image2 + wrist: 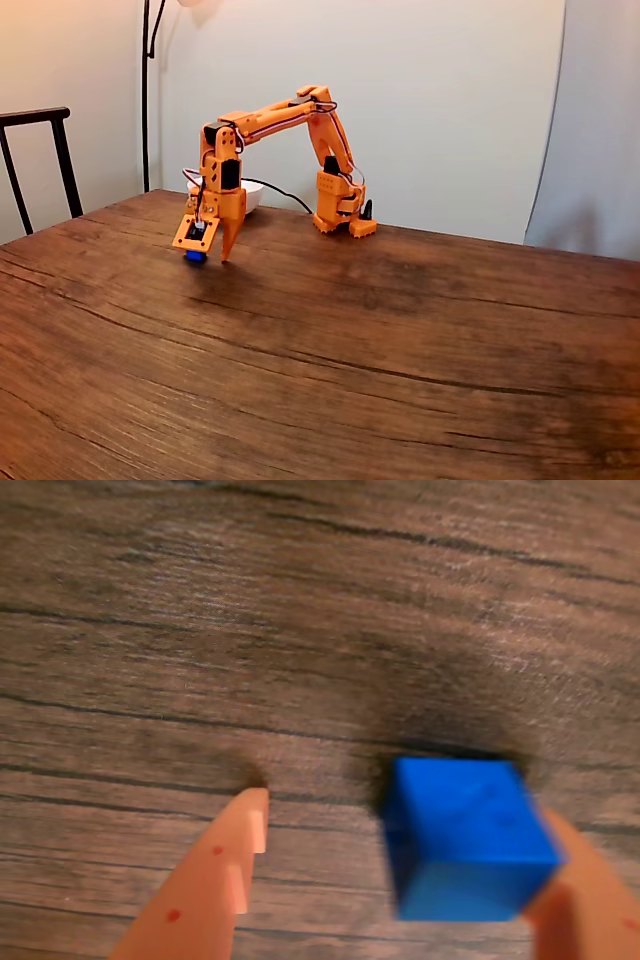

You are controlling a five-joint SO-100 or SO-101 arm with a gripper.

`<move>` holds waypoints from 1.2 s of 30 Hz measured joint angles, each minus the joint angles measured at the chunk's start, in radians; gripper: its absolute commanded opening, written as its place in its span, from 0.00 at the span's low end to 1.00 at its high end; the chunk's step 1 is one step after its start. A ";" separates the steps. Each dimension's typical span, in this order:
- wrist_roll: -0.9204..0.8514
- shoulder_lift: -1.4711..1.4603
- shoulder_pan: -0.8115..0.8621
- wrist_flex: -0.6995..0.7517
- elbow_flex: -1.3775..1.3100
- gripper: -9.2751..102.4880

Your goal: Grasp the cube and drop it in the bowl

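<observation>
In the wrist view the blue cube point(465, 840) lies on the wood table between my orange fingers. It sits close against the right finger point(590, 900), while a wide gap separates it from the left finger point(225, 875). My gripper point(408, 815) is open around the cube. In the fixed view the gripper point(210, 254) points down at the table's far left, with the cube point(196, 257) at its tips. The white bowl point(253, 194) stands just behind the gripper, partly hidden by the arm.
The arm's base point(340, 215) sits at the table's far edge, with a cable running to it past the bowl. A dark chair back point(40, 160) stands off the table's left side. Bare wood table point(380, 350) stretches toward the camera.
</observation>
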 measured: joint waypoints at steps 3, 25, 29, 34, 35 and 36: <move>0.002 0.000 0.000 -0.008 0.000 0.26; 0.046 0.000 0.002 -0.011 -0.002 0.16; 0.048 0.000 0.000 0.018 -0.006 0.16; 0.048 -0.002 0.000 0.057 -0.026 0.16; 0.048 -0.003 0.000 0.077 -0.040 0.16; 0.048 -0.003 0.000 0.087 -0.055 0.16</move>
